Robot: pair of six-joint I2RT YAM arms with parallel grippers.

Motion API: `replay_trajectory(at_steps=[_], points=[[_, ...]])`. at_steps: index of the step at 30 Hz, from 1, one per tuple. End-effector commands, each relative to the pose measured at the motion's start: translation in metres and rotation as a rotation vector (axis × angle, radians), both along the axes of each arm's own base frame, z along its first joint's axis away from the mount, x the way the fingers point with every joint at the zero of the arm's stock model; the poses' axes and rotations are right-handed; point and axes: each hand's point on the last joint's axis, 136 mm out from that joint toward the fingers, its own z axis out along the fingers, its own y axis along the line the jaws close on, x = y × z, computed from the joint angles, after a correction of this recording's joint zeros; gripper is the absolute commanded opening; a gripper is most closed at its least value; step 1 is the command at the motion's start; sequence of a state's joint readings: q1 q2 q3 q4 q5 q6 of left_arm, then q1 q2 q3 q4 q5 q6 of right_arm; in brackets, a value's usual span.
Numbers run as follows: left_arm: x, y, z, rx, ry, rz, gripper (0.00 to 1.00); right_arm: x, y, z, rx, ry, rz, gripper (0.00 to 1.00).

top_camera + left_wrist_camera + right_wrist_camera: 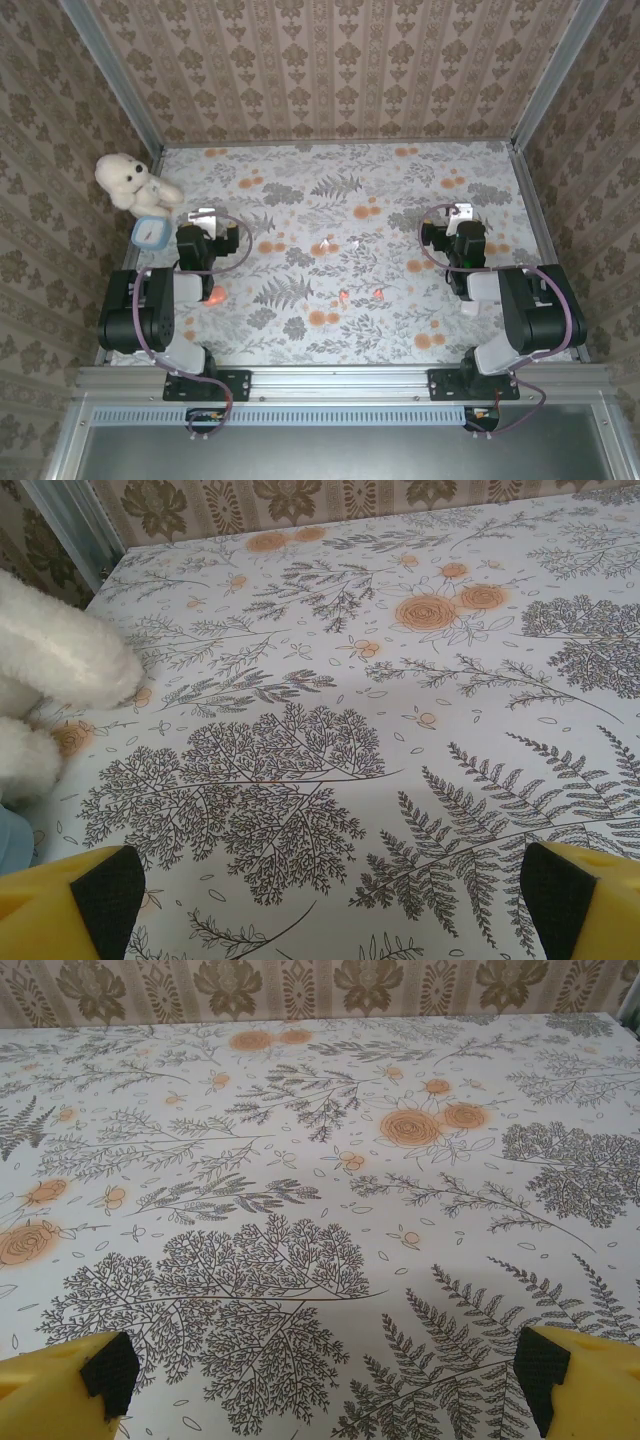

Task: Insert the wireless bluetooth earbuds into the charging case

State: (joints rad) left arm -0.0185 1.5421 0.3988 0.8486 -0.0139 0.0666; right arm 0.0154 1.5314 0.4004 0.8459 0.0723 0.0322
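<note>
Left arm: folded back on itself, to the right of the plush toy [125, 180] and nearer the front edge, with the wrist aimed at the back wall.
Left gripper [204, 214]: the jaws are spread wide and nothing is held. In the left wrist view [325, 900] the yellow fingers with black pads [105, 895] are seen at the two lower corners. Bare flowered tablecloth [330, 730] lies between them, and the toy's white fur [60, 660] is at the left edge.
Right arm: folded the same way, far to the right of the plush toy.
Right gripper [460, 211]: the jaws are spread wide and nothing is held. In the right wrist view [325, 1375] only patterned cloth is seen between the black pads [108, 1370].
Orange-red earbuds [343, 298]: two tiny glossy specks are seen lying near each other on the cloth. They are well to the right of the plush toy, nearer the front edge, and apart from both grippers.
White earbuds [327, 247]: two tiny pale specks, right of the plush toy and farther back than the orange-red pair.
Blue-and-white case [150, 232]: rounded, and set just in front of the plush toy, beside the left arm.
Orange-red case [215, 295]: a rounded piece larger than the buds, in front of and to the right of the plush toy, partly tucked against the left arm.
Markings: too small to be read on any piece.
</note>
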Motion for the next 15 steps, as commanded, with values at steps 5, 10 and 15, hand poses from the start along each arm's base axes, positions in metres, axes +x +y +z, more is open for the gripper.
replay_trajectory(at_steps=[5, 10, 15], points=[[0.0026, -0.0016, 0.0052, -0.018, -0.013, -0.007, 1.00, 0.0033, 0.0018, 0.0058, 0.009, -0.017, 0.014, 1.00], [0.0033, -0.0016, 0.0054, -0.021, -0.011, -0.009, 1.00, 0.0032, 0.0017, 0.0056, 0.009, -0.017, 0.014, 1.00], [0.0036, -0.0009, 0.0048, -0.019, -0.006, -0.006, 1.00, 0.0042, 0.0018, 0.0047, 0.010, -0.011, 0.013, 1.00]])
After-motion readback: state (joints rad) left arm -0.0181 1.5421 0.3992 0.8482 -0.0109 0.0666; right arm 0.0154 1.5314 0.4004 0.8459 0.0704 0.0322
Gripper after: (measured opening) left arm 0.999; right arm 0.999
